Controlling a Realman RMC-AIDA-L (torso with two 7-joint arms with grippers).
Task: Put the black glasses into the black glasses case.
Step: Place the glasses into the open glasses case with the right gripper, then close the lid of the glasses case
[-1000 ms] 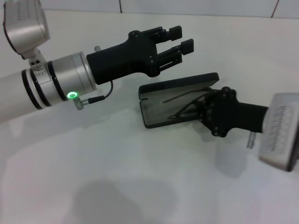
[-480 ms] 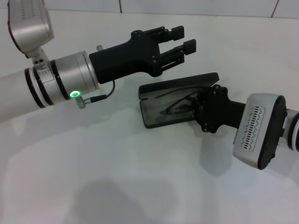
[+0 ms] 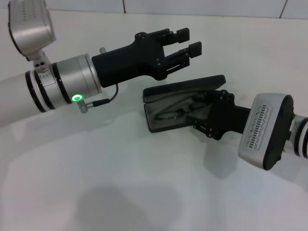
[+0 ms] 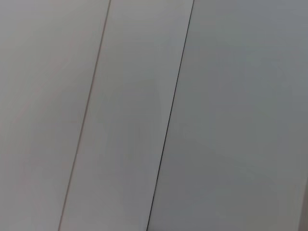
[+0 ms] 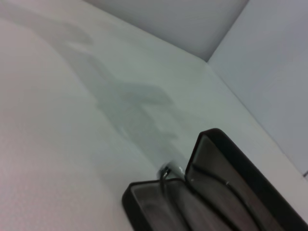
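Observation:
The black glasses case (image 3: 161, 122) lies open on the white table (image 3: 120, 183), its lid (image 3: 185, 86) raised at the back. The black glasses (image 3: 172, 113) lie low in its grey tray. My right gripper (image 3: 201, 111) reaches into the case's right end and is opening to let go of the glasses. My left gripper (image 3: 188, 41) is open and empty, hovering above and behind the case. The right wrist view shows the open case (image 5: 211, 159) with part of the glasses (image 5: 168, 170) at its edge. The left wrist view shows only wall panels.
The white table stretches all around the case. A tiled wall (image 3: 202, 7) stands at the far edge. My left forearm (image 3: 57, 89) hangs over the table's left part, and my right wrist (image 3: 264, 132) over the right.
My right gripper has moved left and down, carrying the glasses deeper into the case tray. The left arm has barely moved.

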